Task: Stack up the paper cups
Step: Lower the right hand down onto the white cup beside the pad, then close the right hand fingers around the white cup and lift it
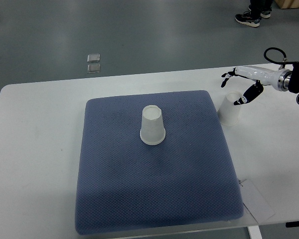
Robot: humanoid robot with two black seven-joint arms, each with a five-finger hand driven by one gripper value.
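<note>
Two white paper cups (153, 126) (229, 108) stand apart; the right hand (243, 84), fingers spread and empty, must next grasp the outer one.

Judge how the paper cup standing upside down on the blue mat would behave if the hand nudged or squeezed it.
The paper cup looks thin-walled and empty, so probably very light and easy to crush. It rests on its wide rim, so it likely slides or tips only with a high push. The textured blue mat may grip it slightly.
</note>
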